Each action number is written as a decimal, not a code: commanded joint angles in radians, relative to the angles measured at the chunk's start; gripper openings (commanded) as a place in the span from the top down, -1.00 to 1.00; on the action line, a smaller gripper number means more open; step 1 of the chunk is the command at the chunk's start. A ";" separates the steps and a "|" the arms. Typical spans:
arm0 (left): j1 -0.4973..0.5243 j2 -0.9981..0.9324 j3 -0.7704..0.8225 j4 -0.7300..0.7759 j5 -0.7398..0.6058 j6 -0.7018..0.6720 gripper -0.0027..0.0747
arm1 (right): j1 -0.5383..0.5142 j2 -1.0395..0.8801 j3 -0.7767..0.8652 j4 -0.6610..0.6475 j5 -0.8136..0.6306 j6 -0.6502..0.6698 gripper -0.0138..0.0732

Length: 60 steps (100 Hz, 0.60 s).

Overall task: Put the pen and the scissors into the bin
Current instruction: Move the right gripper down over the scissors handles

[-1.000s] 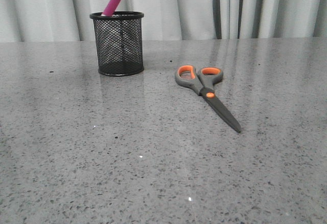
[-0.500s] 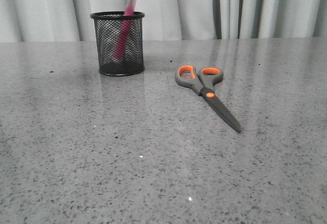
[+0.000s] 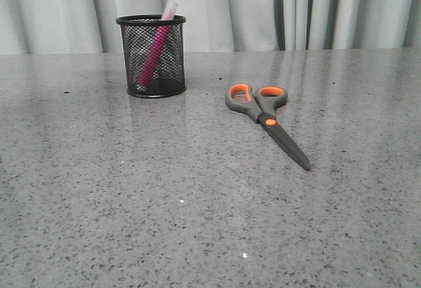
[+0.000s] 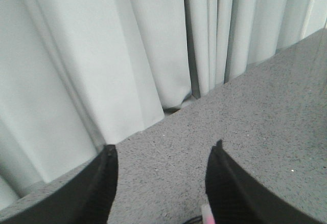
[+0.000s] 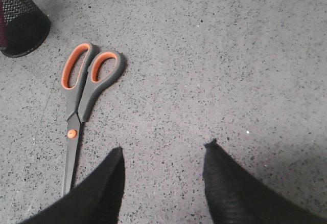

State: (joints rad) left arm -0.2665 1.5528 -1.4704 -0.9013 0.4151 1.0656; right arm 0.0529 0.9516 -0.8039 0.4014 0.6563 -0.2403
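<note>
The magenta pen (image 3: 155,51) stands tilted inside the black mesh bin (image 3: 151,56) at the back left of the table, its whitish cap above the rim. The cap tip shows in the left wrist view (image 4: 207,215). The scissors (image 3: 266,120) lie flat on the table right of the bin, handles toward the back; they also show in the right wrist view (image 5: 82,98), as does the bin (image 5: 20,24). My left gripper (image 4: 163,150) is open and empty above the bin. My right gripper (image 5: 163,150) is open and empty, above the table beside the scissors' blades. Neither gripper shows in the front view.
The grey speckled table (image 3: 197,202) reaches back to a pale curtain (image 3: 296,12). The curtain hangs close behind the bin.
The pen dropped from the left gripper into the bin and now rests inside it. The left gripper rose out of the front view.
</note>
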 commanded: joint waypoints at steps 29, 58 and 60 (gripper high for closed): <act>0.276 -0.272 0.021 -0.014 0.358 0.007 0.97 | 0.025 0.043 -0.044 0.070 0.047 -0.075 -0.05; 0.329 -0.484 0.296 -0.014 0.127 0.032 0.98 | 0.181 0.135 -0.044 0.088 -0.006 -0.104 -0.05; 0.329 -0.493 0.310 -0.014 0.122 0.032 0.98 | 0.184 0.139 -0.044 0.093 -0.015 -0.104 -0.05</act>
State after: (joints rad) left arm 0.0600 1.1203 -1.1915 -0.8729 0.6403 1.0927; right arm 0.2153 1.0877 -0.8129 0.4644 0.7238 -0.3305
